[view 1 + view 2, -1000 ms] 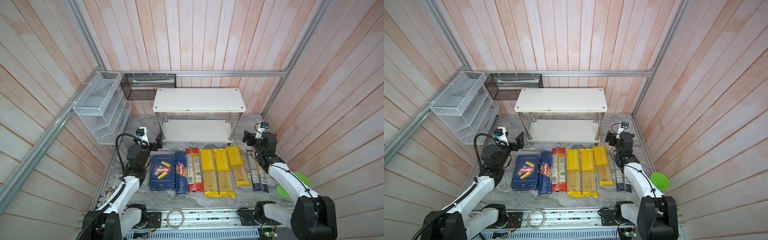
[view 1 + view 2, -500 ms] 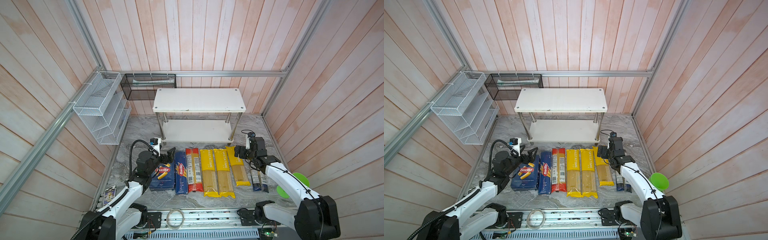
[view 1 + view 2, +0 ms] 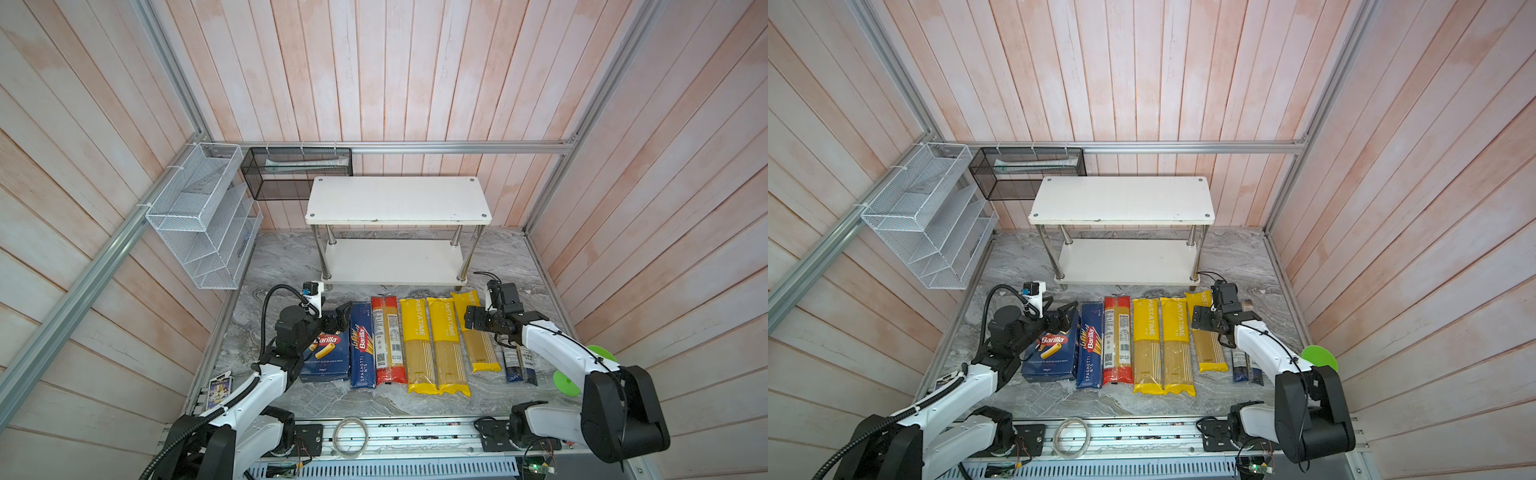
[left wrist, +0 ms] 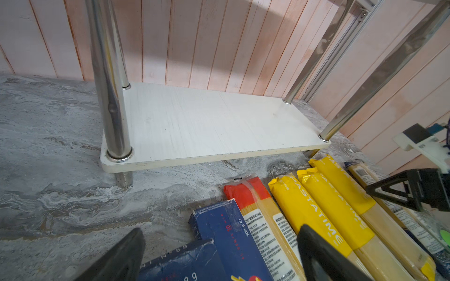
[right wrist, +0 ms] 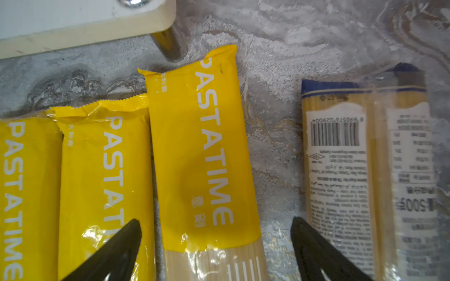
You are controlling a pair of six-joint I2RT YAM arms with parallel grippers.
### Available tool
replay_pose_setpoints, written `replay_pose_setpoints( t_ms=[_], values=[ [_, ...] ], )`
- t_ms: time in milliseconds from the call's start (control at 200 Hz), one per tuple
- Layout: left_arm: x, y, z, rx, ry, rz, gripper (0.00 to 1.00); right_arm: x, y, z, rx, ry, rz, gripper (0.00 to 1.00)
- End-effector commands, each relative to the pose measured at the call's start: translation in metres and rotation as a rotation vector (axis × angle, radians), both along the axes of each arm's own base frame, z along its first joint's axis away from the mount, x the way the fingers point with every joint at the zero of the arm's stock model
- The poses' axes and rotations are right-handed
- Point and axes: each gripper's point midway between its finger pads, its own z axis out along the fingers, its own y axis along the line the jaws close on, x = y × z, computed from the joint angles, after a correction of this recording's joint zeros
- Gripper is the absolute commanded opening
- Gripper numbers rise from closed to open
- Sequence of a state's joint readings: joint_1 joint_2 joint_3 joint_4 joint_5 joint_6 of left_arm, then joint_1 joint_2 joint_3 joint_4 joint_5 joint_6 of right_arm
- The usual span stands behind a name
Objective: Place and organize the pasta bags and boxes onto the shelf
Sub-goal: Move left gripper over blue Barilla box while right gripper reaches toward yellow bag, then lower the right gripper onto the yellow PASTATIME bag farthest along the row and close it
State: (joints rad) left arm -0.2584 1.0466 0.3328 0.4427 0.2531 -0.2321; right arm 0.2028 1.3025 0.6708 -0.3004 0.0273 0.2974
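— Where are the pasta packs?
— All in one row on the grey surface (image 3: pixel 282 257), just in front of the white shelf (image 3: pixel 399 199). From the left there's the wide blue box (image 3: pixel 326 357), the narrow blue box (image 3: pixel 360 353), the red-ended bag (image 3: pixel 388 340) and three yellow bags (image 3: pixel 417 345). A little apart from those is the blue-and-clear bag (image 3: pixel 519 365).
— And the left gripper (image 4: pixel 220 228)?
— Its jaws stand wide open over the far ends of the two boxes and grip nothing. They do not touch the wide box.
— The right gripper (image 5: pixel 216 219)?
— Its jaws are spread wide too, above the rightmost yellow bag (image 5: pixel 202 158). One finger is over the middle yellow bag (image 5: pixel 104 170), the other over the bare gap beside the blue-and-clear bag. Nothing is held.
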Motion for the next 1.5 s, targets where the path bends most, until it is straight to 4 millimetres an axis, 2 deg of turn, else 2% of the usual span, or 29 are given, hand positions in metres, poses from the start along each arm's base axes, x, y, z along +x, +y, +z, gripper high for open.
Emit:
replay_pose_setpoints(
  t_ms=[0,345,670,915,1210,1495],
  values=[
    [0.002,-0.002,0.005,-0.007,-0.018,-0.005,1.0,-0.01,0.006,-0.014,0.024,0.069,0.011,0.96],
    [0.002,-0.005,0.005,-0.018,-0.007,-0.015,1.0,-0.014,0.018,-0.025,0.054,0.114,0.046,0.97],
    [0.0,-0.005,0.007,-0.028,-0.01,-0.017,1.0,-0.011,0.002,-0.03,-0.064,0.15,0.004,0.97],
    [0.0,-0.004,0.007,-0.03,-0.009,-0.013,1.0,-0.003,0.001,-0.028,-0.095,0.156,0.001,0.98],
    [-0.002,-0.008,0.01,-0.037,-0.015,-0.038,1.0,0.0,0.007,-0.035,-0.067,0.153,0.018,0.98],
    [-0.002,-0.009,0.01,-0.035,-0.014,-0.042,1.0,-0.006,0.016,-0.046,-0.04,0.18,0.049,0.98]
  ],
)
